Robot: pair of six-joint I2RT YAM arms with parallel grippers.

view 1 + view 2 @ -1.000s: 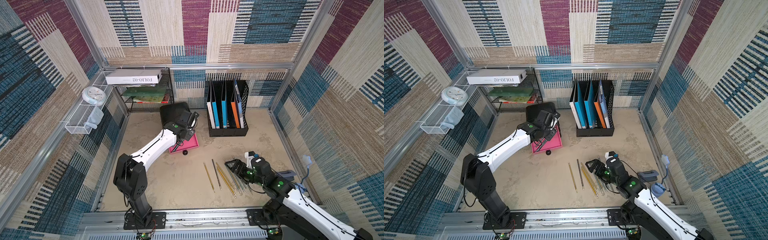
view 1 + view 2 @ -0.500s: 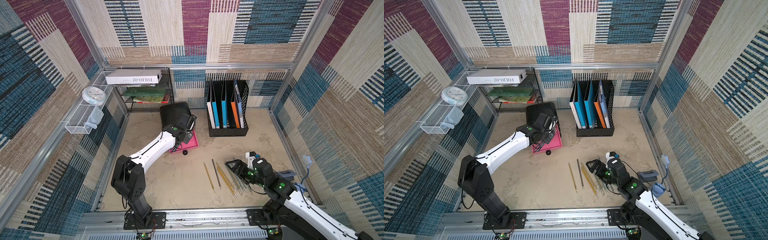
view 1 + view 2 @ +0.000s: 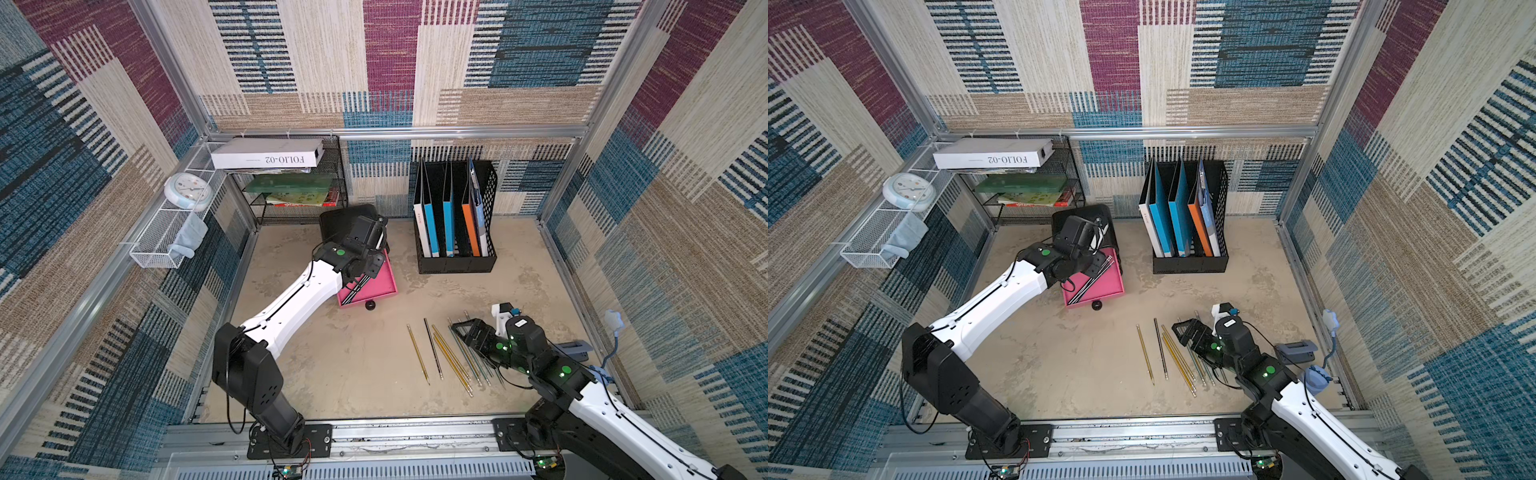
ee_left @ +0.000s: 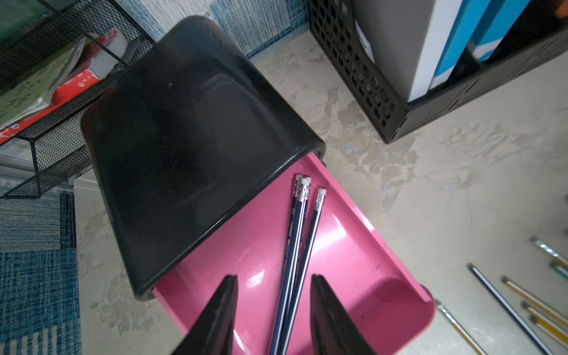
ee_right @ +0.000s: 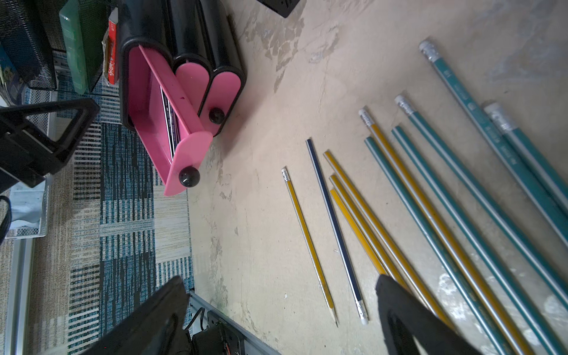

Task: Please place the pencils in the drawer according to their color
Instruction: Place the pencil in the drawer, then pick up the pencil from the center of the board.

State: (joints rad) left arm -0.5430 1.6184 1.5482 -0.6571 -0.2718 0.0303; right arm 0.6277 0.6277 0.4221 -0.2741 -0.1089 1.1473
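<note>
The drawer chest is black, and its top pink drawer is pulled out. Four dark pencils lie in it, eraser ends toward the chest. My left gripper hovers over that drawer, open, with the pencils lying loose between its fingers. The two lower drawers are shut. On the table lie a single yellow pencil, one dark pencil, more yellow ones and several teal ones. My right gripper stands wide open just above this row, holding nothing.
A black file holder with folders stands at the back right of the chest. A wire shelf with books is behind the chest. A wire basket and clock hang on the left wall. A grey-blue object lies by the right wall.
My left gripper's jaws have parted, leaving the dark pencils lying in the pink drawer. The right arm has barely moved.
</note>
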